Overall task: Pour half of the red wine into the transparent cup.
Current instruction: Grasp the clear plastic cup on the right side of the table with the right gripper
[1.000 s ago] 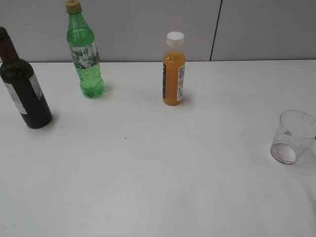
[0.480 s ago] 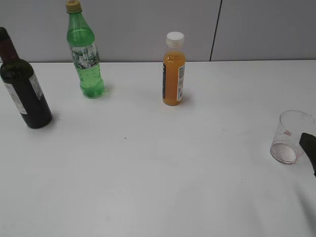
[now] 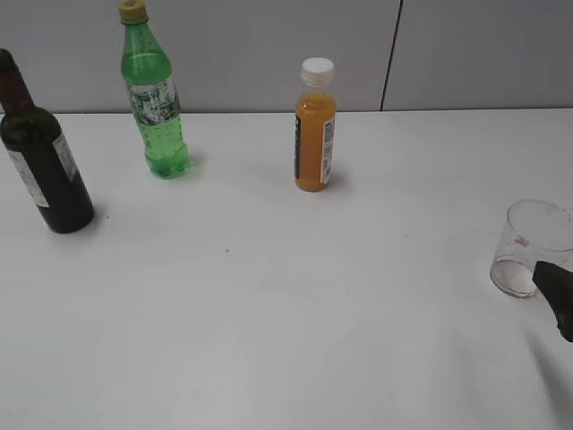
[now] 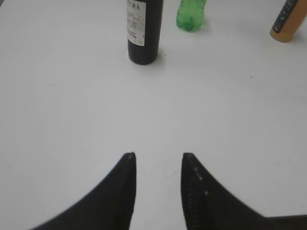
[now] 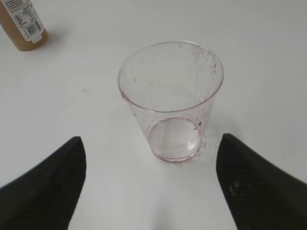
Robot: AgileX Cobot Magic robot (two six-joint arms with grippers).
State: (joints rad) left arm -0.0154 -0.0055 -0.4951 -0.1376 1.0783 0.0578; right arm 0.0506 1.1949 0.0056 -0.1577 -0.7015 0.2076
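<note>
The red wine is in a dark green glass bottle point(image 3: 45, 170) with a white label, upright at the far left of the white table; the left wrist view shows it point(image 4: 144, 33) well ahead. My left gripper point(image 4: 159, 154) is part open and empty, low over bare table, short of the bottle. The transparent cup point(image 3: 528, 246) stands upright at the right edge, empty, with a pinkish bottom. My right gripper point(image 5: 151, 139) is wide open, its fingertips at either side just short of the cup point(image 5: 170, 100). One of its fingers point(image 3: 557, 296) shows beside the cup.
A bright green soda bottle point(image 3: 157, 107) stands at the back left, near the wine bottle. An orange juice bottle point(image 3: 315, 134) with a white cap stands at the back centre. A grey wall runs behind the table point(image 3: 269, 313).
A finger of my right gripper has come into the exterior view at the right edge and moved left, closer to the cup. The bottles and the cup have not moved.
</note>
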